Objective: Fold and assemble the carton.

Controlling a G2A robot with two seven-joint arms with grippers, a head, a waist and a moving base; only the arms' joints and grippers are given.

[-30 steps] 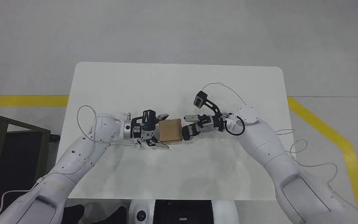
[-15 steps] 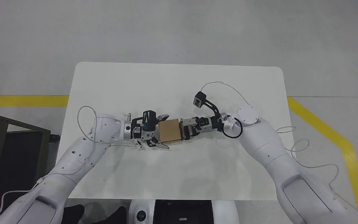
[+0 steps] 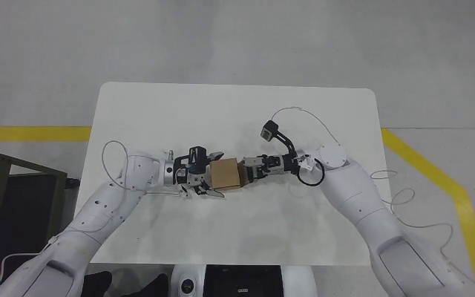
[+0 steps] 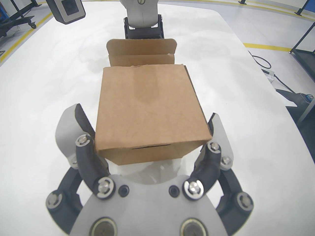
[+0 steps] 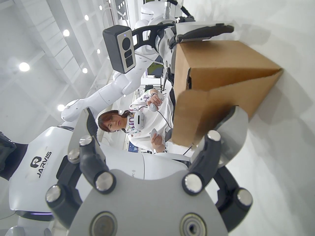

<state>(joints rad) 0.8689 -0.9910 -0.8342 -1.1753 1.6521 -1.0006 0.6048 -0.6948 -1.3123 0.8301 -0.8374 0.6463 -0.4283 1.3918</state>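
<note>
A brown carton [image 3: 225, 174] lies on its side in the middle of the white table [image 3: 312, 119], between my two grippers. My left gripper [image 4: 147, 116] is open around the carton's closed end [image 4: 147, 109], one finger against each side. At the far end a flap with a tuck tab [image 4: 141, 47] stands up. My right gripper [image 5: 160, 114] is open at that end. One of its fingers [image 5: 233, 124] presses on the flap [image 5: 196, 114], while the other stands free in the air. In the top view the right gripper [image 3: 249, 169] butts against the carton's right end.
Bare white tabletop surrounds the carton on every side. Yellow floor tape [image 3: 44, 134] runs past both table ends. A dark object [image 3: 22, 200] stands on the floor left of the table.
My right gripper has moved a little right, back slightly from the carton's flap end, and its elbow has shifted right. The left gripper and the carton have stayed put.
</note>
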